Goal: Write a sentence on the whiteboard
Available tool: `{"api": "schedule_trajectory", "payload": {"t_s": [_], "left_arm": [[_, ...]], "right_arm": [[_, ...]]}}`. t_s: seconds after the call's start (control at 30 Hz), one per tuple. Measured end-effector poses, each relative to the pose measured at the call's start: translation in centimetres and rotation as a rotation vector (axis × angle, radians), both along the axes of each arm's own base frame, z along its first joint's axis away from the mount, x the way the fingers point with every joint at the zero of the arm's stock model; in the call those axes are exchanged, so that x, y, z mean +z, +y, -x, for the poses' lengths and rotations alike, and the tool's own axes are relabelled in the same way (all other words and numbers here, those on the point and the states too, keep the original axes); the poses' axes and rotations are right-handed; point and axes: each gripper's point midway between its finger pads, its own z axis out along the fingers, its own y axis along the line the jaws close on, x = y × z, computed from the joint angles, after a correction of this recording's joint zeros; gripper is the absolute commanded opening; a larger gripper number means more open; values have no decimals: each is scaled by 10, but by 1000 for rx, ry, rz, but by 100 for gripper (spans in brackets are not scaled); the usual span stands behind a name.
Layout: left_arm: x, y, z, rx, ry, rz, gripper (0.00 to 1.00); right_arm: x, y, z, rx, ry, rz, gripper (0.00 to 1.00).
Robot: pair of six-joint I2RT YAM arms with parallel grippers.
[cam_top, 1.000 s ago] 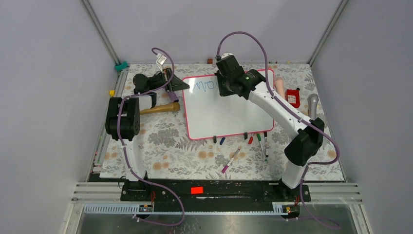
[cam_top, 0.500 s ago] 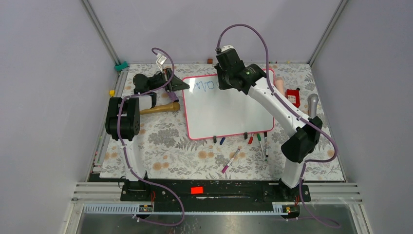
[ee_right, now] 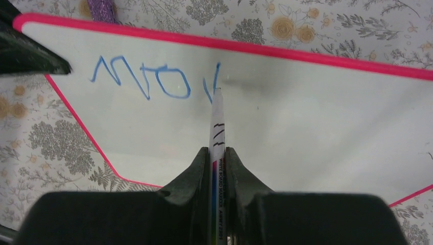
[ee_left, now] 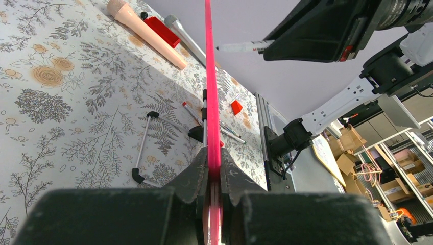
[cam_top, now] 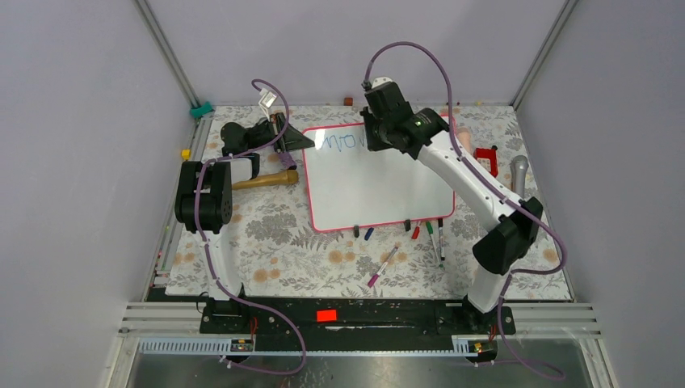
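Observation:
The whiteboard [cam_top: 371, 186], white with a pink rim, is held up at a tilt over the flowered table. The sentence [cam_top: 338, 143] is a few blue letters at its far left corner; in the right wrist view the letters [ee_right: 148, 81] read like "mo" plus a fresh stroke. My right gripper [cam_top: 378, 137] [ee_right: 218, 153] is shut on a white whiteboard marker [ee_right: 217, 120], with its tip touching the board at the end of that stroke. My left gripper [cam_top: 300, 141] [ee_left: 213, 161] is shut on the board's pink rim [ee_left: 209, 76] at the far left corner.
A gold toy microphone lies left of the board. Several loose markers [cam_top: 384, 265] [cam_top: 436, 238] lie near the board's front edge, by two black clip feet [cam_top: 355, 230]. A peach cylinder [cam_top: 464, 142], a red item [cam_top: 485, 158] and a grey handle [cam_top: 519, 173] lie to the right.
My right gripper has moved up a little with the marker. The left arm has not moved.

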Motion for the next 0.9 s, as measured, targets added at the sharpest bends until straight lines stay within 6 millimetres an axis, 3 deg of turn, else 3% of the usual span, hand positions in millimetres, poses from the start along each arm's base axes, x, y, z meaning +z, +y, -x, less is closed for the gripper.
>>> {"api": "schedule_trajectory", "payload": {"t_s": [0.2,0.43,0.9], "left_arm": [[0,0,0,0,-3,0,0],[0,0,0,-1,-2,0,0],[1,-1,1,-7,-6,-3,0]], "right_arm": [[1,-16,23,11,5,-12,0],[4,-20,17,-9,-5,-18,0],[-2,-11,3,-11,7,-13,0]]}}
